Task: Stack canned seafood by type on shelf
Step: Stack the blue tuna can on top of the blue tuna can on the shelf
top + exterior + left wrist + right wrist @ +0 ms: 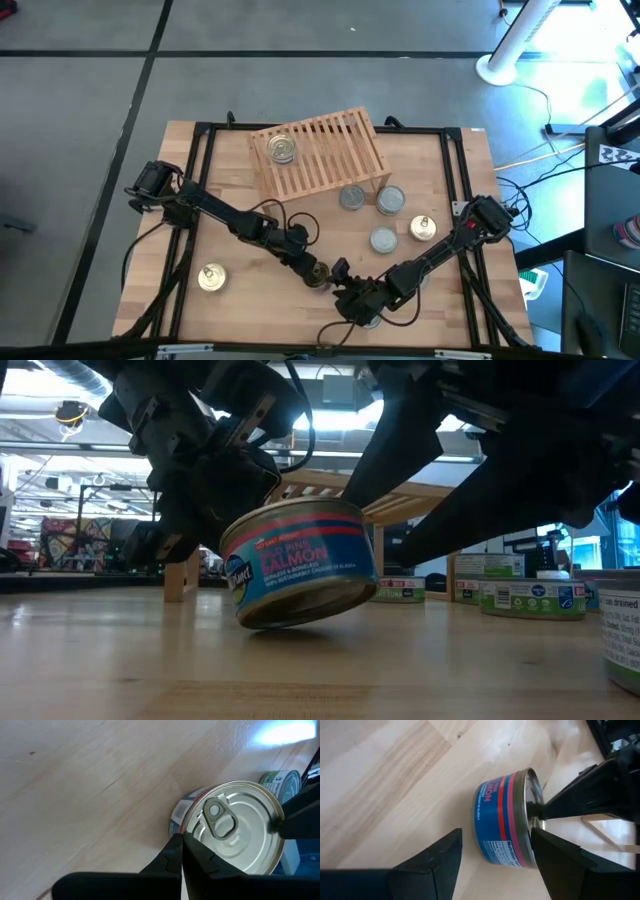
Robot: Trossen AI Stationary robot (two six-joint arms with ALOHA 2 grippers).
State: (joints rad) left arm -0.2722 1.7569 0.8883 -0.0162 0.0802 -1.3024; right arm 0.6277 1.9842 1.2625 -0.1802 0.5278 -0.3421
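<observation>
A blue-and-red labelled salmon tin [300, 565] with a silver pull-tab top [235, 825] stands tilted on the wooden table near its front middle [319, 276]. My left gripper [182, 845] is shut at the tin's top edge. My right gripper [497, 865] is open and points at the tin's side [500, 817], with one finger on either side of it and short of it, touching nothing. The slatted wooden shelf [322, 152] stands at the back with one tin [282, 148] resting on its top. My left gripper presses its shut fingertips [186, 847] on the tin's top at the rim [534, 810], slanting down from the table's left. I cannot tell whether it pinches the rim's lip. The tin is tipped, its lower edge [250, 620] on that side down at the table and the opposite side raised.
Silver-topped tins [352, 197] [391, 200] [383, 239] and a gold-topped one [423, 228] stand in front of the shelf, right of centre. Another gold-topped tin [211, 277] sits at the front left. Green-labelled tins [520, 595] show behind the right arm.
</observation>
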